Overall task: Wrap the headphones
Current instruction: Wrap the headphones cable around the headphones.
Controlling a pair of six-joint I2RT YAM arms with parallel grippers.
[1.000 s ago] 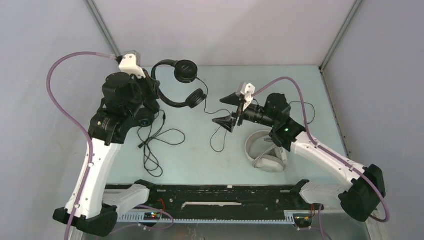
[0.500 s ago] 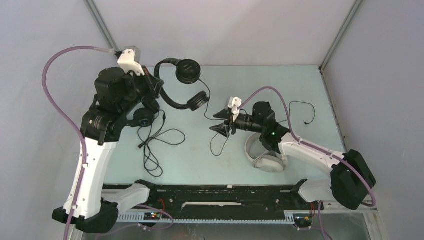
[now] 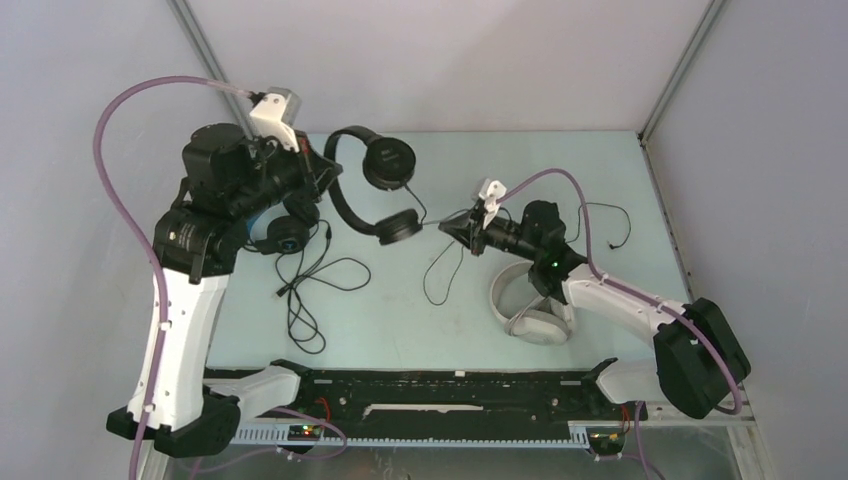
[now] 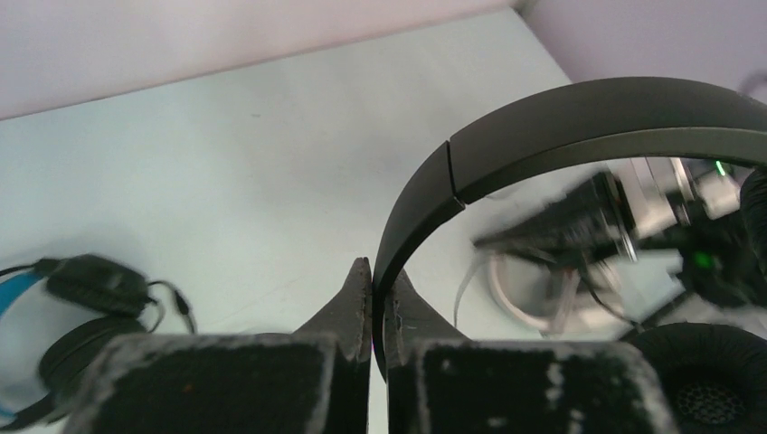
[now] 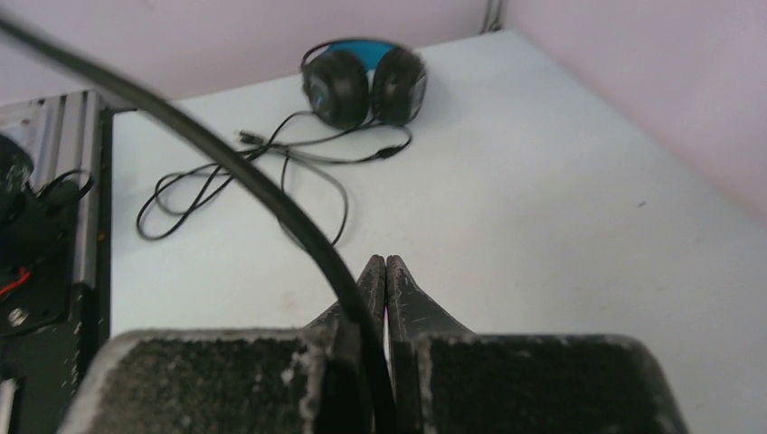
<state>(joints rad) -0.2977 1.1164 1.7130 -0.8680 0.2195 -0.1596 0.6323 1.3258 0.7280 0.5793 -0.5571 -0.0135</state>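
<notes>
The left gripper is clamping the thin black on-ear headset by its band while the right gripper, rightward, is pinching its thin black cable running sideways between them.

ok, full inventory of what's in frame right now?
black on-ear headset: 1, black, far centre, held by its band
on-ear cable: 1, black, ear cup to right, loop on table
white over-ear headset: 1, white, table, right of centre
blue-lined over-ear headset: 1, black and blue, table, left
loose cables: 2, dark, left and far right
table: 1, pale green
arms: 2, white and black, near edge
left gripper: shut on black on-ear headset
right gripper: shut on on-ear cable
</notes>
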